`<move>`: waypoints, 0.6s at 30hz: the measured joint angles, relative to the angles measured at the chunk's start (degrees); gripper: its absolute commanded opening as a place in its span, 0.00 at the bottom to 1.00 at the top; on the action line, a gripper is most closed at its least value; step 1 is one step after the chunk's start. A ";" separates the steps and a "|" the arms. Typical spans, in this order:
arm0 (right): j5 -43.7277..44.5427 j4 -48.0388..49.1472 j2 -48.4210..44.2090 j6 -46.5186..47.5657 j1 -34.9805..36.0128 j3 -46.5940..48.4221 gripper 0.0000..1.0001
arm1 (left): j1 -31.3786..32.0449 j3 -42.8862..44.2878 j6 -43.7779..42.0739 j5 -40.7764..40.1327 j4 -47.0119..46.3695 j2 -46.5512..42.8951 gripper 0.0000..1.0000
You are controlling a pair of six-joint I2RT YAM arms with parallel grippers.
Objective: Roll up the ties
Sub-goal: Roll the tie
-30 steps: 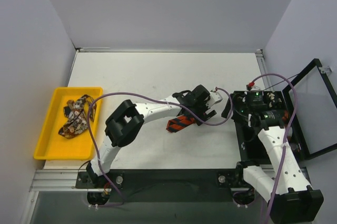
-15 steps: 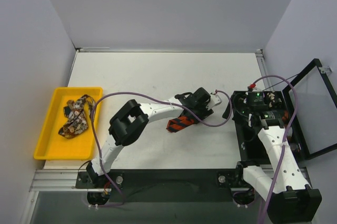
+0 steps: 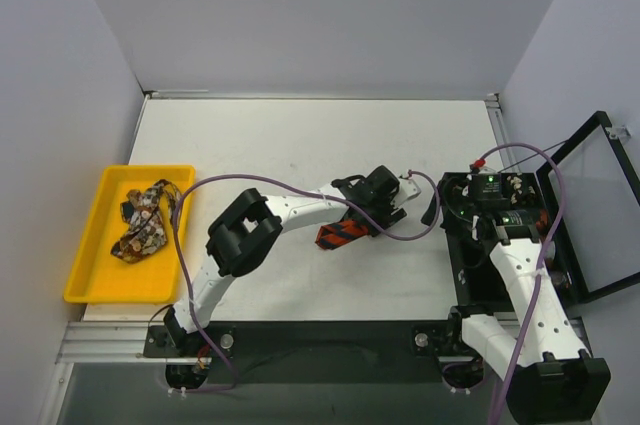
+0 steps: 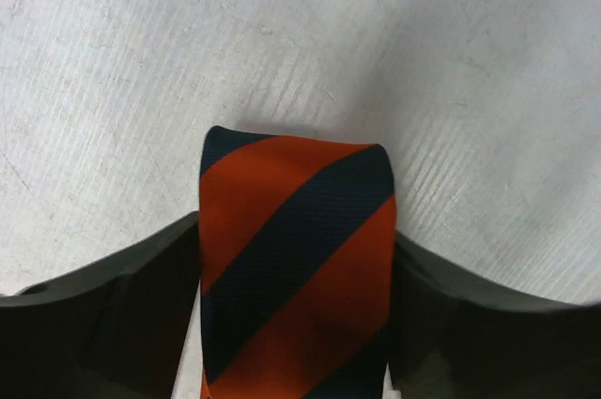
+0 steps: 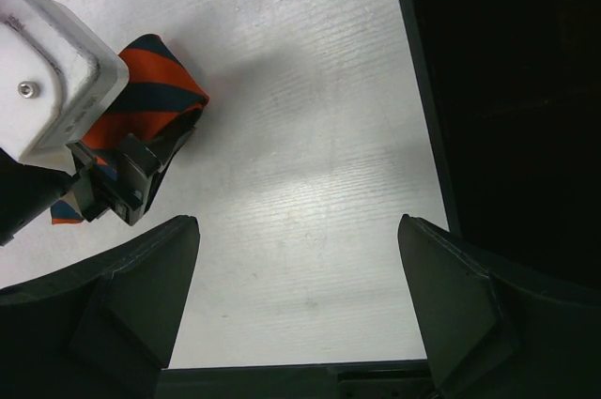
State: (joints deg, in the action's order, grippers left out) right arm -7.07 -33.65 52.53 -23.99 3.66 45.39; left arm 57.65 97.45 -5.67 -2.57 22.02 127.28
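Moved the left arm's elbow (image 3: 243,233) slightly rightward since a second ago, with little else changed. Holds the left hand (image 4: 297,277) spread wide around the striped tie (image 4: 282,202), red-orange and black, between both fingers with its folded end lying on the white surface (image 5: 310,136) near the middle. Holds the right hand (image 5: 296,230) spread wide, gripping nothing, above bare surface just right of that tie. Leaves the other patterned ties (image 3: 145,220) heaped in the yellow tray (image 3: 90,275) at far left.

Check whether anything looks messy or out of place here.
Nothing spilled or damaged. The patterned ties lie in a tangled heap in the yellow tray; the striped tie sits straight in the left gripper.
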 measured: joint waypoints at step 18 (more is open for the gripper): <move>-9.66 4.26 4.85 -2.03 -1.25 6.32 1.00 | -7.39 -9.75 16.55 0.50 -1.16 -20.94 0.93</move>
State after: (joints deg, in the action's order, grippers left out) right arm -16.73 -29.39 57.39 -26.02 2.42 51.70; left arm 50.26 87.70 10.87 -2.07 20.86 106.34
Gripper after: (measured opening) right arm 0.996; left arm 0.929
